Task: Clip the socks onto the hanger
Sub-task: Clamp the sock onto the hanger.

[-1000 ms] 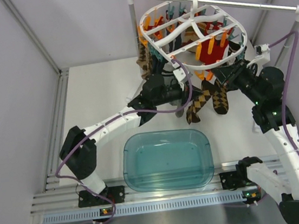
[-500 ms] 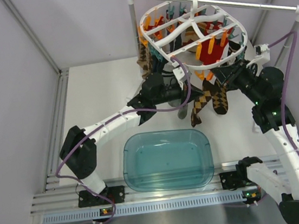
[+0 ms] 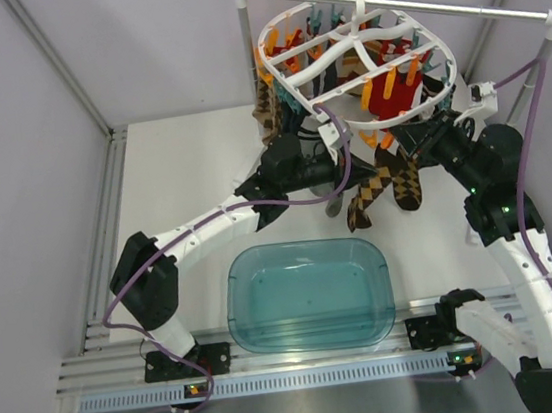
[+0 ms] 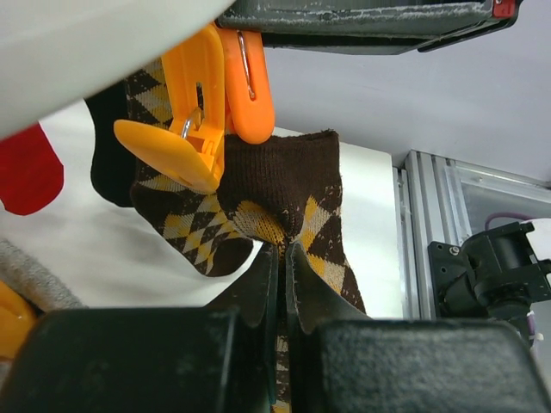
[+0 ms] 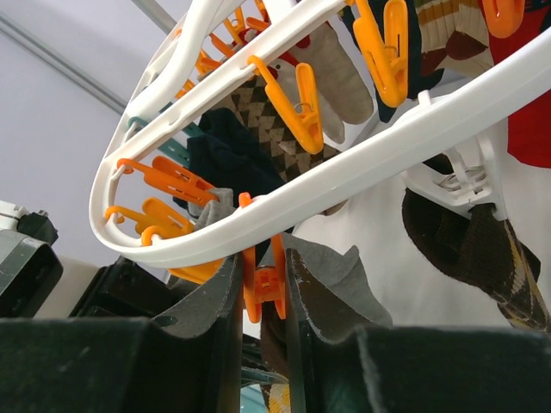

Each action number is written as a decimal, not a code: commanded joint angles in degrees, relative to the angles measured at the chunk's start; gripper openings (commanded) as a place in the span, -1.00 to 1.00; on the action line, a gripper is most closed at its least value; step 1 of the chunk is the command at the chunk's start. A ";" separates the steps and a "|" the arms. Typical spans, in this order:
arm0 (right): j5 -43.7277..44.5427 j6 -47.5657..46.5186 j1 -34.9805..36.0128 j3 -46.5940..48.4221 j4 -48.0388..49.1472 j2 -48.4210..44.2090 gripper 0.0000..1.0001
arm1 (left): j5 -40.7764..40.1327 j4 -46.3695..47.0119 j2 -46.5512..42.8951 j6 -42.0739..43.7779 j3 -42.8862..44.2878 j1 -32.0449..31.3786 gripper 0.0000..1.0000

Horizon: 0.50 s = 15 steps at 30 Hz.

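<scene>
The right end effector (image 5: 261, 262) at 6 o'clock has both dark fingers pressed onto an orange clip (image 5: 263, 292) hanging under the white hanger (image 5: 362, 176) rim. More orange clips dangle toward 12 and 9 o'clock. A brown checked sock (image 5: 469, 249) hangs at 4 o'clock and a red sock (image 5: 529, 120) at 3.

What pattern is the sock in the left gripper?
The sock is dark brown with mustard diamonds; best seen in left wrist view.

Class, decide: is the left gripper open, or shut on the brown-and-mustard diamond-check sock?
Shut on it. In the left wrist view the left gripper is closed, with the brown-and-mustard diamond-check sock pinched between its fingers.
</scene>
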 commanded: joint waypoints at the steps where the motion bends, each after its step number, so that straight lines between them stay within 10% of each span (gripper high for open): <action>1: -0.49 -0.98 -0.26 0.22 0.84 -0.62 -1.00 | 1.06 6.01 -2.75 -1.29 1.29 0.37 -1.00; 15: -1.01 -1.07 -0.26 0.04 0.84 -0.35 -1.00 | 1.06 6.28 -2.22 -1.55 3.31 0.54 -1.00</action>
